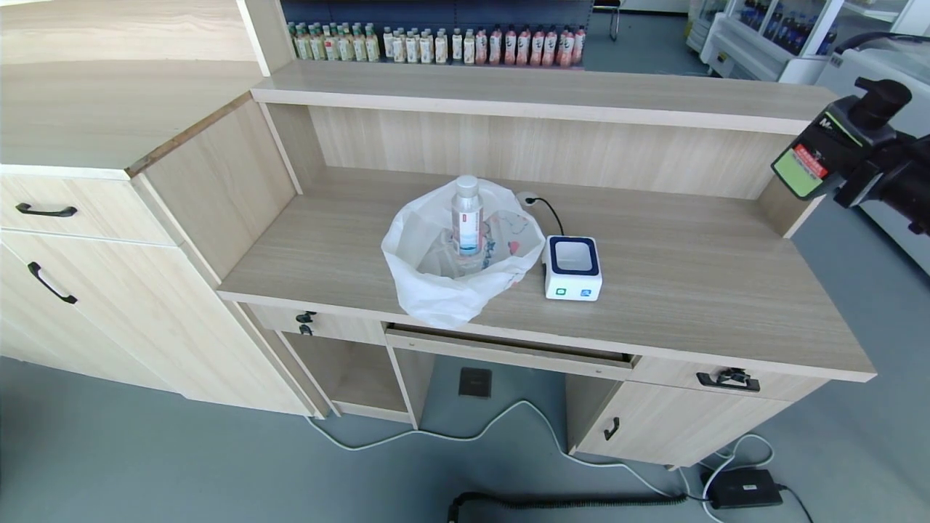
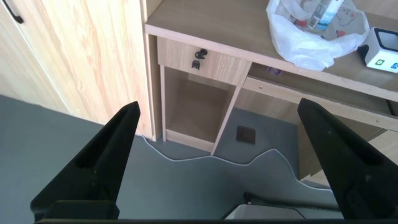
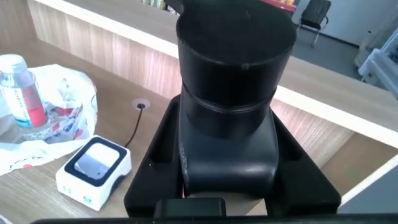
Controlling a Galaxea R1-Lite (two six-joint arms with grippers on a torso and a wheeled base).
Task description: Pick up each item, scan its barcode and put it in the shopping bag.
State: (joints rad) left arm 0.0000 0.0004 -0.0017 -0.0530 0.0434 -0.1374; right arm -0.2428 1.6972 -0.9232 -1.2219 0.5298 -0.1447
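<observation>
My right gripper [image 1: 864, 173] clamps a black bottle [image 1: 819, 149], held above the counter's [image 1: 697, 290] right end, well apart from the scanner [image 1: 572, 266] and the shopping bag [image 1: 436, 294] beside it. My left gripper [image 2: 219, 109] hangs low, spread wide.

Left gripper [image 2: 217, 158]: aimed downward and forward, jaws wide apart, nothing between them.
Left fingers [image 2: 99, 162]: two black tapered blades, one at each side of the left wrist view.
Right arm [image 1: 912, 181]: raised at the robot's right side.
Right gripper [image 1: 861, 174]: closed around a dark container [image 1: 821, 149], which is tilted with its black cap uppermost.
Right fingers [image 3: 155, 155]: one against each side of the container's body.
</observation>
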